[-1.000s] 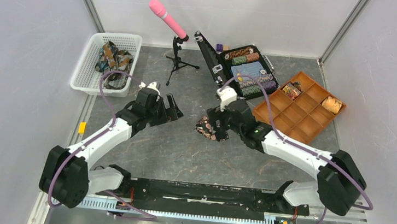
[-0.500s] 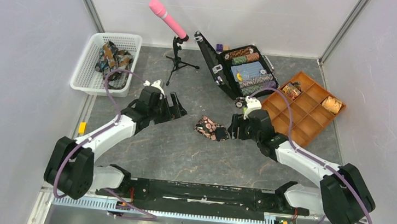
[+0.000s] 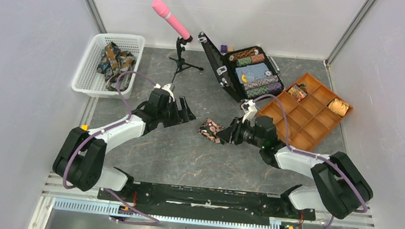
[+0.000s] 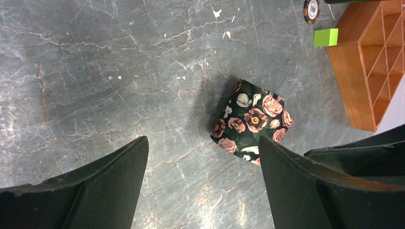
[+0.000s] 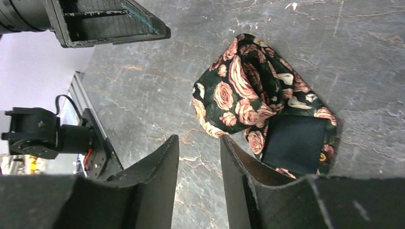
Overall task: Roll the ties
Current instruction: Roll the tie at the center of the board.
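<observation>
A rolled tie (image 3: 211,130), dark with pink roses, lies loose on the grey table between the two arms. It also shows in the left wrist view as the coiled tie (image 4: 251,121) and in the right wrist view as the tie (image 5: 258,95), with its black lining end showing. My right gripper (image 3: 227,135) sits just right of it. Its jaws (image 5: 199,138) are narrowed to a small gap with only table between them. My left gripper (image 3: 186,113) stands wide open and empty (image 4: 203,140), a short way left of the tie. More ties (image 3: 115,58) lie in the white basket.
The white basket (image 3: 92,48) stands at the back left. A pink microphone (image 3: 171,19) on a tripod and an open chip case (image 3: 249,71) stand at the back. The orange divided tray (image 3: 306,119) at right holds rolled ties (image 3: 297,92). A poker chip (image 4: 311,8) and a green block (image 4: 325,37) lie near the tray.
My right gripper has stayed close to the rolled tie's right side, and its jaws have narrowed. The left arm has edged closer to the tie. The tie stays on the table.
</observation>
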Robot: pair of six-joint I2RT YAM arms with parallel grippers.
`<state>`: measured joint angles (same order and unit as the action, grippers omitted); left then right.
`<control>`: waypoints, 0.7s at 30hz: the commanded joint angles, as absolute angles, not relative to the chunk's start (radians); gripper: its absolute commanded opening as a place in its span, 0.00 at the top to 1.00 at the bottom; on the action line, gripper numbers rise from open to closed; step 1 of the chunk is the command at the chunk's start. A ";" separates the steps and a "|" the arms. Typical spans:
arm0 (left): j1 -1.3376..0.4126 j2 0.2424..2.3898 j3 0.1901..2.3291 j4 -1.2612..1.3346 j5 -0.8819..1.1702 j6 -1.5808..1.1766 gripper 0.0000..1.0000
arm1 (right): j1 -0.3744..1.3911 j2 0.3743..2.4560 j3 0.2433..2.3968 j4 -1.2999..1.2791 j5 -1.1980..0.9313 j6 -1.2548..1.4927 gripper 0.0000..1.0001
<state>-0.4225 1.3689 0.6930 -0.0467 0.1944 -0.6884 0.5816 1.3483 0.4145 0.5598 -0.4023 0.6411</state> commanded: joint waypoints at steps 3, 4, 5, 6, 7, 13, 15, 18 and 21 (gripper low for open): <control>-0.434 1.389 0.703 0.043 0.222 -0.714 0.11 | 0.583 1.435 0.418 0.729 -0.425 0.756 0.60; -0.436 1.394 0.703 0.043 0.222 -0.713 0.11 | 0.583 1.451 0.419 0.744 -0.424 0.763 0.60; -0.439 1.397 0.703 0.044 0.223 -0.714 0.11 | 0.583 1.468 0.419 0.763 -0.425 0.775 0.61; -0.442 1.401 0.702 0.046 0.224 -0.714 0.12 | 0.582 1.484 0.420 0.778 -0.426 0.784 0.61; -0.447 1.404 0.701 0.051 0.224 -0.715 0.12 | 0.583 1.501 0.423 0.795 -0.429 0.796 0.61; -0.471 1.421 0.690 0.065 0.221 -0.715 0.14 | 0.583 1.567 0.436 0.842 -0.428 0.831 0.66; -0.472 1.421 0.684 0.073 0.221 -0.717 0.14 | 0.583 1.576 0.442 0.803 -0.404 0.828 0.67; -0.475 1.426 0.680 0.077 0.221 -0.717 0.13 | 0.582 1.590 0.460 0.725 -0.365 0.812 0.68; -0.478 1.431 0.675 0.086 0.222 -0.716 0.13 | 0.584 1.615 0.472 0.674 -0.330 0.797 0.68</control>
